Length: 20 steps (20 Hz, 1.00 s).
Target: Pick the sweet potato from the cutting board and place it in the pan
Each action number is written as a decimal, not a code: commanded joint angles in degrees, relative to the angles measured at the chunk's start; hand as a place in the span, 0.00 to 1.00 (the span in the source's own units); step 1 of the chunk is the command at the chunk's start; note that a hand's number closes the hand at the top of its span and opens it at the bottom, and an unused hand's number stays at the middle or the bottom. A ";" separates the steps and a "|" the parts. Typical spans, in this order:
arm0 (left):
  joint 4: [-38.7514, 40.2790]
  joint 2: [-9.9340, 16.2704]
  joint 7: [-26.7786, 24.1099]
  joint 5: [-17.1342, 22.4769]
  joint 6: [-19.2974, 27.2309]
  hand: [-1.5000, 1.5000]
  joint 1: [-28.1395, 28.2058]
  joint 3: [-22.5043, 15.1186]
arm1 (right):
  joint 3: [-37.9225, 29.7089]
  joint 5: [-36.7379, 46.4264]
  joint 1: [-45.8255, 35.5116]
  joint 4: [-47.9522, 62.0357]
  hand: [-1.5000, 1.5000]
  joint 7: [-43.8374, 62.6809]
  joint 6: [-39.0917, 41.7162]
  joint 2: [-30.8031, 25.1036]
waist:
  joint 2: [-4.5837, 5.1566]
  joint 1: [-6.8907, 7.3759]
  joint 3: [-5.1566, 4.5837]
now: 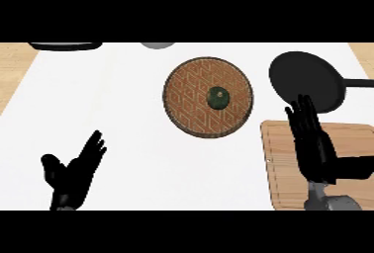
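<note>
The right hand (312, 141), fingers straight and together, hovers over the cutting board (281, 163) beside the black pan (306, 79), hiding any sweet potato, so a blind grasp could miss; left hand (73, 170) rests spread.

1. I see my right hand (310, 141) held over the cutting board (285, 163), fingers straight and pointing at the black pan (306, 79).
2. My left hand (73, 173) rests open at lower left.
3. A patterned round plate (191, 89) carries a small dark green item (217, 97).
</note>
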 commanded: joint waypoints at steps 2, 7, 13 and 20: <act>-2.18 0.47 2.36 0.57 -2.04 0.50 -5.16 0.17 | 2.33 5.58 -6.49 3.60 1.00 0.73 7.30 -8.34 | -0.71 0.33 -0.59; -3.84 -1.41 0.16 -0.21 -4.08 0.50 -6.50 -3.21 | 5.42 27.04 -12.95 1.67 1.00 -2.73 11.08 -30.01 | -2.20 0.57 -3.13; -5.54 -2.34 1.71 2.84 -7.52 0.50 -9.63 -2.63 | 2.51 32.37 -13.71 17.50 0.00 -30.35 5.28 -25.26 | -0.33 1.18 -0.39; -4.34 -3.59 3.45 1.59 -6.56 0.50 -11.46 -3.52 | 14.97 50.02 -18.07 17.30 0.00 -15.53 13.88 -37.89 | -0.80 1.51 -0.83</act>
